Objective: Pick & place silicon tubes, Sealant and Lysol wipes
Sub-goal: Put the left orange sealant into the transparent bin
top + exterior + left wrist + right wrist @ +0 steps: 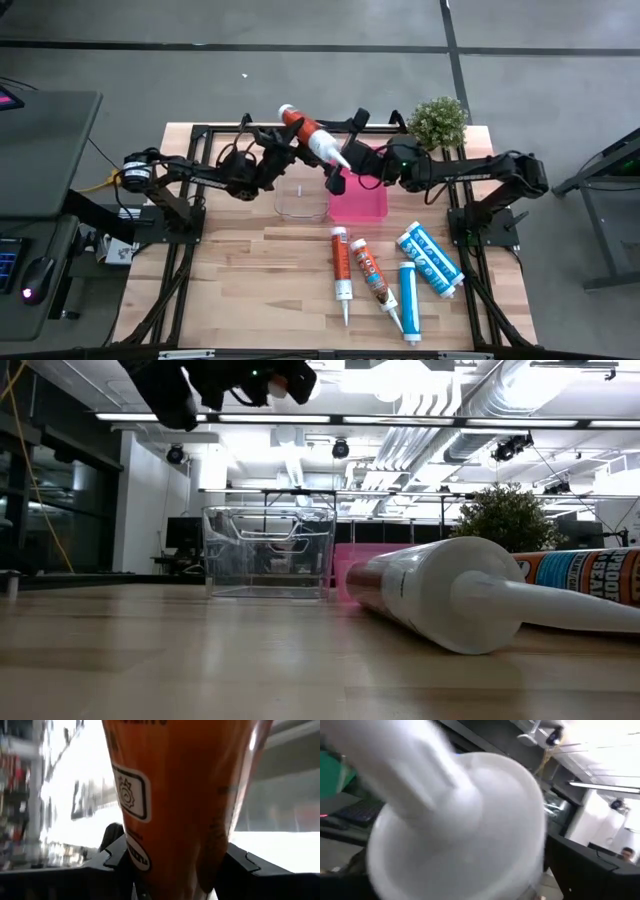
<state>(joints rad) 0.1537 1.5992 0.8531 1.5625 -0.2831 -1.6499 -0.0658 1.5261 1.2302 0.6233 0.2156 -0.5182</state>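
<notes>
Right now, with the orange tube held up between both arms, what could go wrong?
1. The left gripper holds the orange tube alone, while the right gripper stands open at its white nozzle. If the left grip slips, the tube could drop.
2. The tube hangs above the gap between the clear bin and the pink bin, so a fall might hit a rim or land in the wrong one.

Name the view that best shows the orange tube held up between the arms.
The high view: the whole orange tube shows, slanted above the bins. The left wrist view fills with its orange label, the right wrist view with its white nozzle end. The low view barely catches it.
</notes>
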